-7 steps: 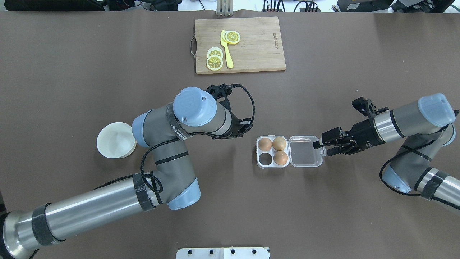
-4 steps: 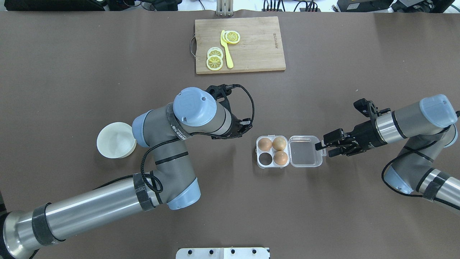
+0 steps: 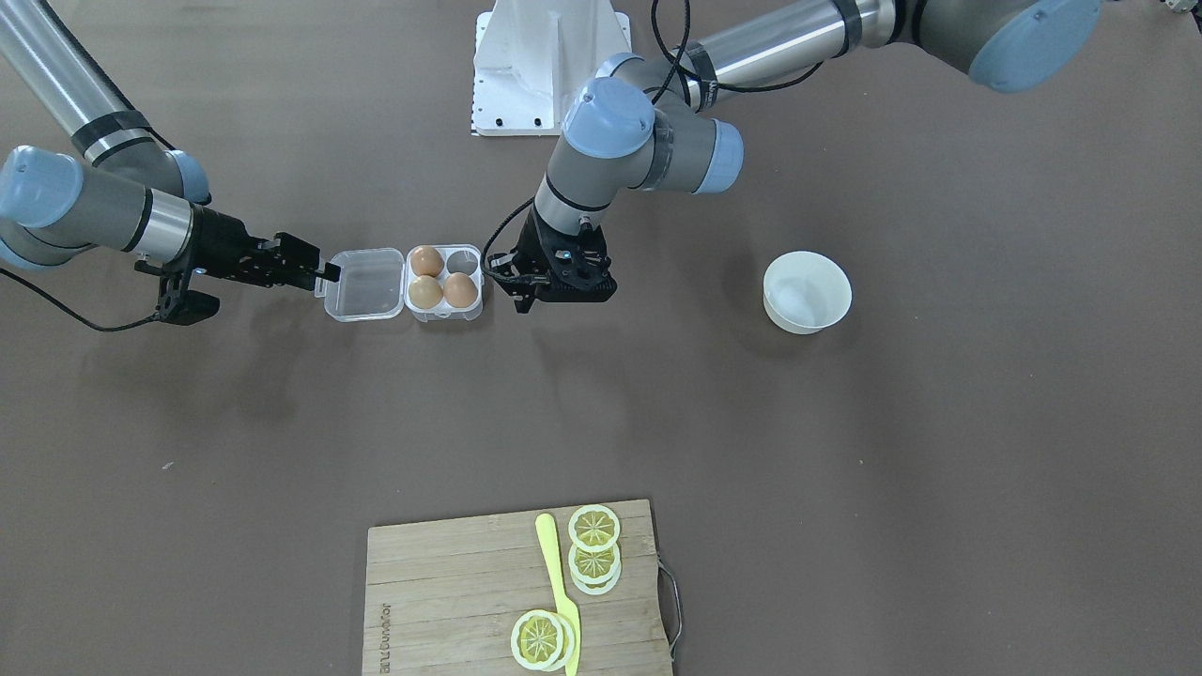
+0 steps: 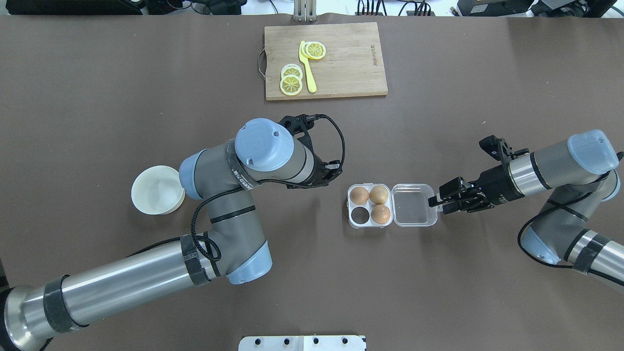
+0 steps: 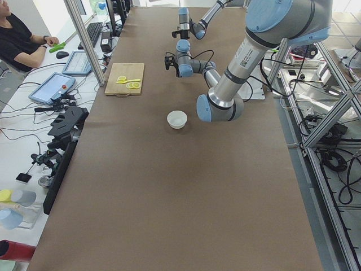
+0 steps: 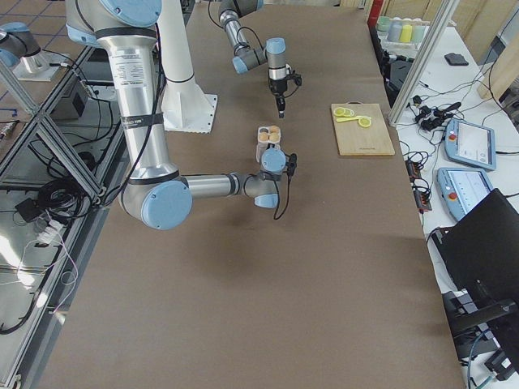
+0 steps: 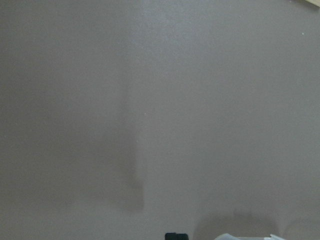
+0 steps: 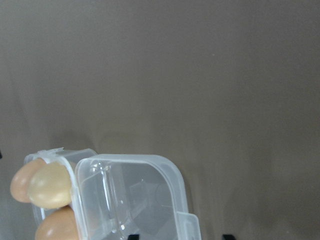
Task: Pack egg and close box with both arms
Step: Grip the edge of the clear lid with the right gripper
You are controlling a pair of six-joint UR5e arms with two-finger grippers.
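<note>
Closing the lid looks to be the step in hand. Three tan eggs (image 4: 379, 194) sit in the clear box (image 4: 350, 204), which rests on the brown counter (image 4: 438, 122) between the two arms. The fourth cup (image 4: 360, 215), on the near side toward the left arm, is bare. The lid (image 4: 413, 204) lies flat open on the counter, hinged along the base's edge on the robot's right, with its latch tab (image 8: 187, 226) at the free outer edge. The right pincer (image 4: 435, 202) sits low at that edge, fingers parted, with the tab lying in the gap between them in its wrist view; it seems to grip nothing yet. The left pincer (image 3: 545, 296) points down just beside the box's opposite wall, apart from it. It stands shut, though only one dark tip shows at the bottom of its wrist view, and no egg is visible in it. To do this well, the right pincer should pinch shallowly on the rim at the tab. It should then carry the edge up and over in an arc about the hinge rather than shoving sideways, because so light a case would likely slide. The left pincer could steady the base wall against that push. Pressing the latch home should be gentle and straight down, since thin plastic flexes and the eggs stand tall under the lid.
</note>
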